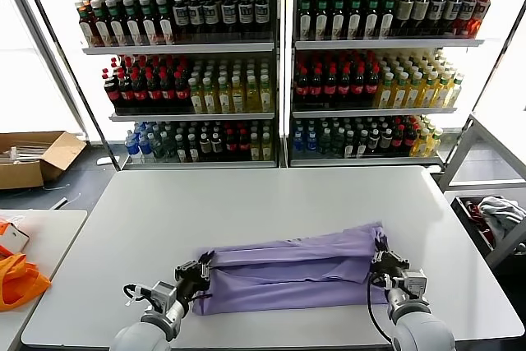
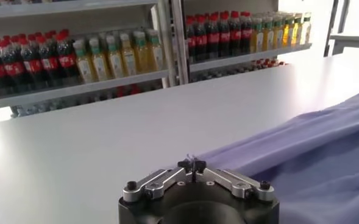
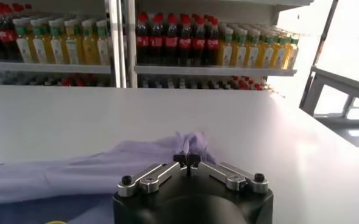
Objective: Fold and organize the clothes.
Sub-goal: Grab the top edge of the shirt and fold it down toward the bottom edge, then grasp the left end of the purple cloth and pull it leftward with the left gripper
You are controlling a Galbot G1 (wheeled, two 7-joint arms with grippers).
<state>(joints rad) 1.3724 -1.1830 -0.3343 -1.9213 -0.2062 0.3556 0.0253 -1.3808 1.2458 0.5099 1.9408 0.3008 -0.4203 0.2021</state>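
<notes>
The 2 arms are seen at the bottom of the head view, forearms reaching up into the frame. The left gripper (image 1: 200, 267) is held at lower left, fingers pressed together. The right gripper (image 1: 379, 257) is held at lower right, likewise closed.

The T-shirt (image 1: 296, 273) is showing a plain lavender purple with no print, darkening slightly where its folds are shading it. The desk (image 1: 246, 211) is appearing as an even matte white. The left claw (image 1: 202, 269) and the right claw (image 1: 379, 258) are showing black fingers on silver-grey links. An orange fabric (image 1: 18, 279) is glowing bright at the left edge. The shelves (image 1: 279, 47) are standing white, carrying bottles (image 1: 329, 80) that are showing dark cola with red caps, yellow and green drinks, and blue labels. A cardboard box (image 1: 33, 158) is showing brown.
</notes>
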